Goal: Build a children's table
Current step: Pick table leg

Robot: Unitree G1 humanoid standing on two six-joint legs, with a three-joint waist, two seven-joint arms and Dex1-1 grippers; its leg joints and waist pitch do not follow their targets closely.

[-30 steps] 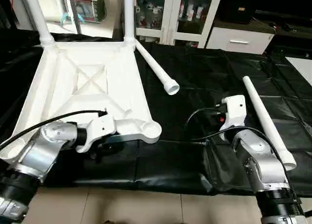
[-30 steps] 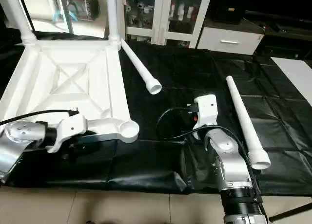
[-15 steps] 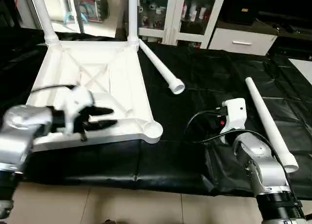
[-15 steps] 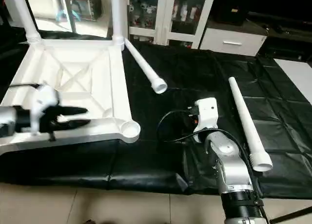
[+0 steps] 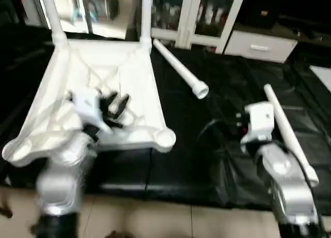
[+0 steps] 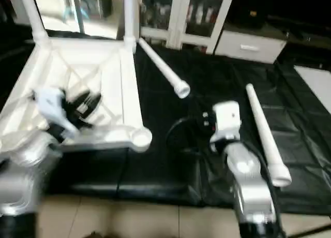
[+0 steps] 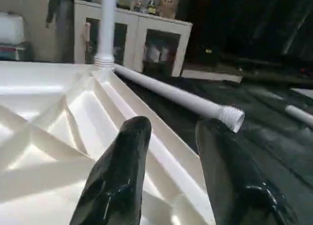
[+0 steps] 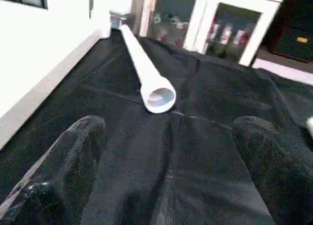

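Observation:
The children's table top (image 5: 142, 77) lies upside down on the left, ribbed underside up. Two legs (image 5: 147, 10) stand in its far corner sockets, and the near right socket (image 5: 165, 138) is empty. One loose leg (image 5: 178, 70) lies on the black sheet just right of the top, seen also from the right wrist as leg (image 8: 142, 63). Another loose leg (image 5: 287, 134) lies at the far right. My left gripper (image 5: 120, 104) hovers over the underside, open, with nothing between its fingers (image 7: 127, 151). My right gripper (image 8: 173, 124) is wide open above the sheet, pointing at the nearer loose leg.
A black sheet (image 5: 217, 108) covers the work table under everything, with bare floor tiles (image 5: 155, 222) below its near edge. White glass-door cabinets (image 5: 207, 15) and a white drawer unit (image 5: 261, 44) stand at the back.
My left arm has come up from the top's near edge and now holds its gripper above the ribbed underside. The camera has shifted. The right arm has hardly moved.

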